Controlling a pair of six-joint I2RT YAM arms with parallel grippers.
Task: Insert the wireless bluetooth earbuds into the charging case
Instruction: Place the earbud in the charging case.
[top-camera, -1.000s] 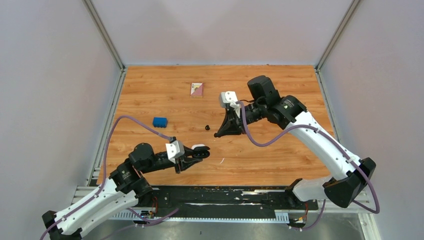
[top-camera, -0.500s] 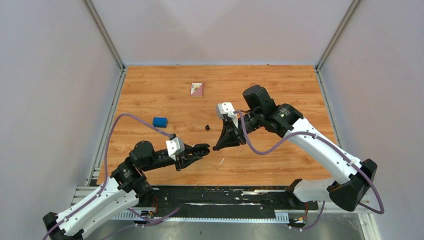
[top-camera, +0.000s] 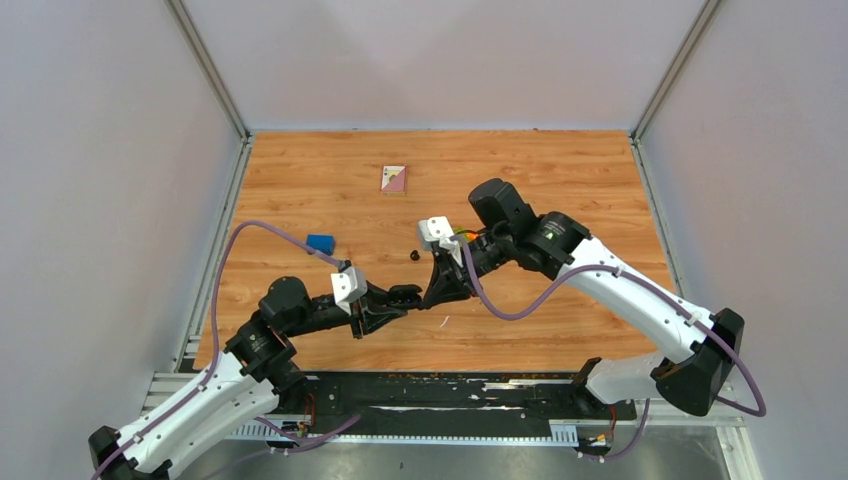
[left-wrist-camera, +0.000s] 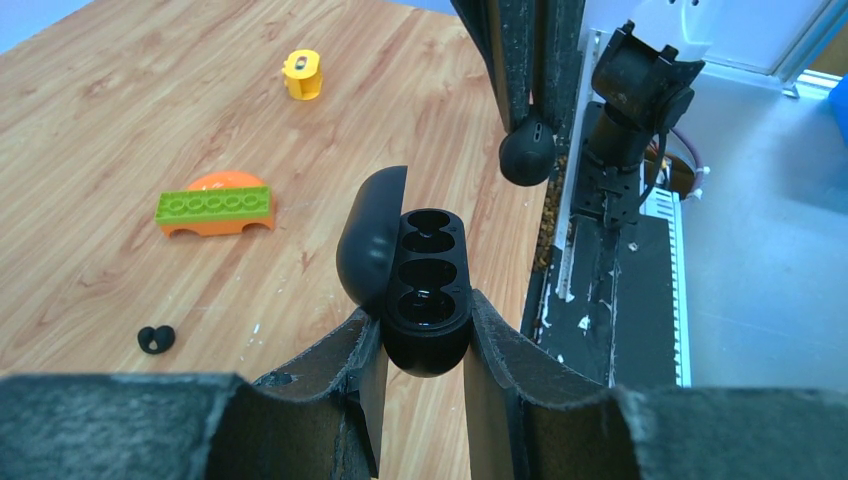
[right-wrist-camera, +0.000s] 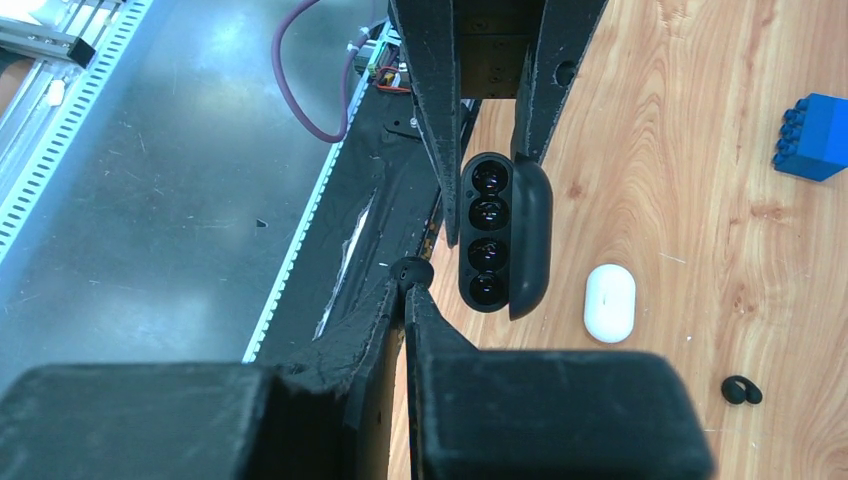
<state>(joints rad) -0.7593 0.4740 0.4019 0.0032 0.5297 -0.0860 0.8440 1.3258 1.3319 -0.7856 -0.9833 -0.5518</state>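
White-shelled arms (top-camera: 640, 290) with black joints, purple cables (top-camera: 262, 225), and rough black jaws.

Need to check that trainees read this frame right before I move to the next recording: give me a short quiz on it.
1. True or false: the black charging case in the left hand has its lid shut.
2. What does the right hand pinch? A) white case B) black earbud C) blue block
3. Fill in: the loose earbud lying on the table is ___ in colour.
Key: 1 false; 2 B; 3 black.
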